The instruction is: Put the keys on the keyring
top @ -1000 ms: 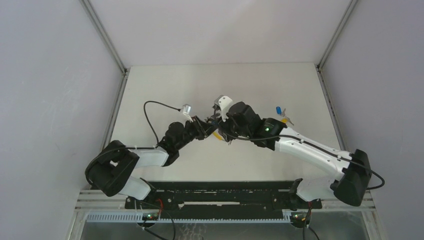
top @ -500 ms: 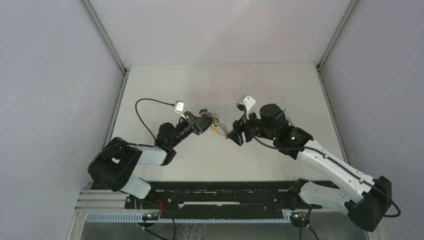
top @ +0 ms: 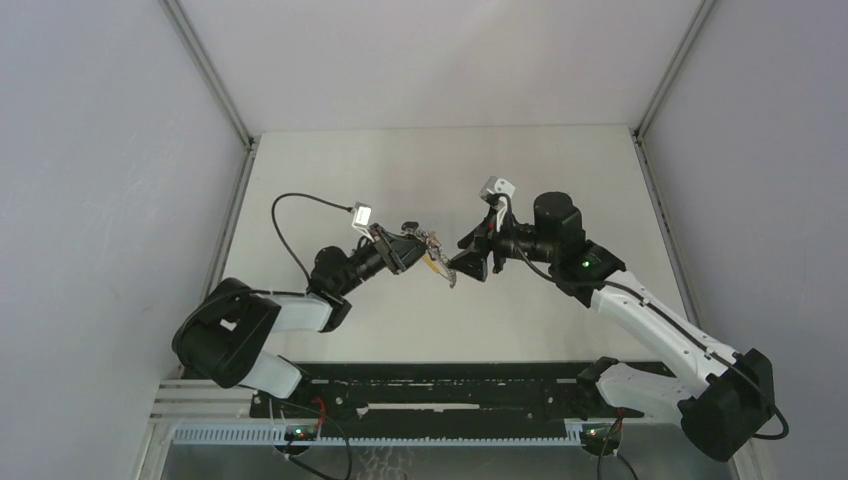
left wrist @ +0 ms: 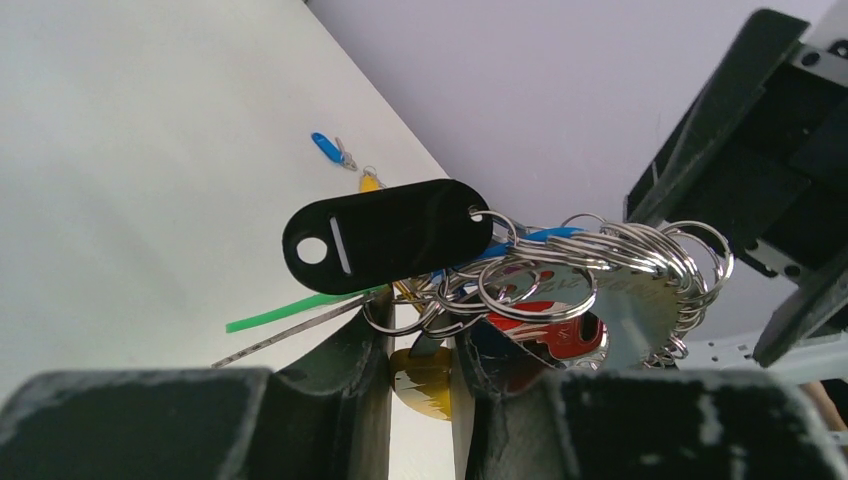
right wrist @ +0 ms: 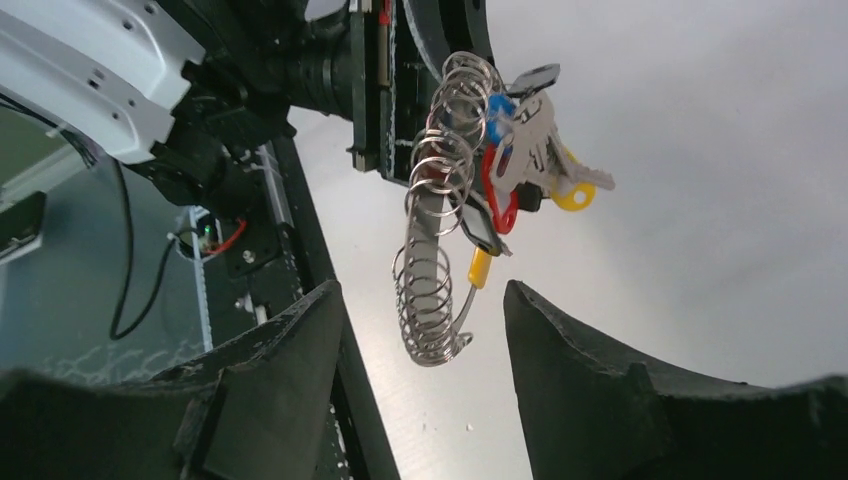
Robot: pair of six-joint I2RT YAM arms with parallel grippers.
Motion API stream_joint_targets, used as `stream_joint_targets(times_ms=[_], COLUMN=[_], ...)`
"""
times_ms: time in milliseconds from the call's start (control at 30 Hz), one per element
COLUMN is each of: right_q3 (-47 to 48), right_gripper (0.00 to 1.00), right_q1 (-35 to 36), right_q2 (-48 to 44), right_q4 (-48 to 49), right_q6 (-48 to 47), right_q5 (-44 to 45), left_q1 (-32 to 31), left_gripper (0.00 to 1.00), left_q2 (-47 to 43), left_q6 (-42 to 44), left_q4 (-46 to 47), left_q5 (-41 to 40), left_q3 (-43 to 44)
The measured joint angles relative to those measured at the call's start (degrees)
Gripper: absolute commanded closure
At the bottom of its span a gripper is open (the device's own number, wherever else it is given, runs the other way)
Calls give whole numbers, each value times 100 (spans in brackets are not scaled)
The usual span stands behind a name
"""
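The keyring (right wrist: pixel 440 200) hangs at frame centre, a stack of silver rings with blue, red and yellow capped keys. The left gripper (right wrist: pixel 400 120) pinches it from the upper middle. The right gripper (right wrist: pixel 422 295) flanks its lower end, fingers (right wrist: pixel 280 380) wide apart.

An off-white rectangular tabletop (top: pixel 330 170) forms the work surface. Plain pale grey wall panels (top: pixel 100 150) enclose it on the left, rear and right, meeting at slanted silver metal corner posts (top: pixel 205 70). A black mounting rail (top: pixel 430 372) and a white slotted cable duct (top: pixel 400 434) run along the near edge.
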Motion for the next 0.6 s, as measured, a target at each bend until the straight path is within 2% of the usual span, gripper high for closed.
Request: stream_joint_targets(times_ms=[467,600], right_q3=[0,0], right_gripper=[50,57], right_q1=[-264,-264], right_q2=[540,721], right_q4=[826,905], right_q6=[691,811], right_q5=[-1167,-1408], left_q1=[-2,-2], left_gripper=[100,100], left_q2=[-192,-205], left_q6=[210,245], left_q4=[-101,-105], left_q5=[341,372], left_q3=[0,2])
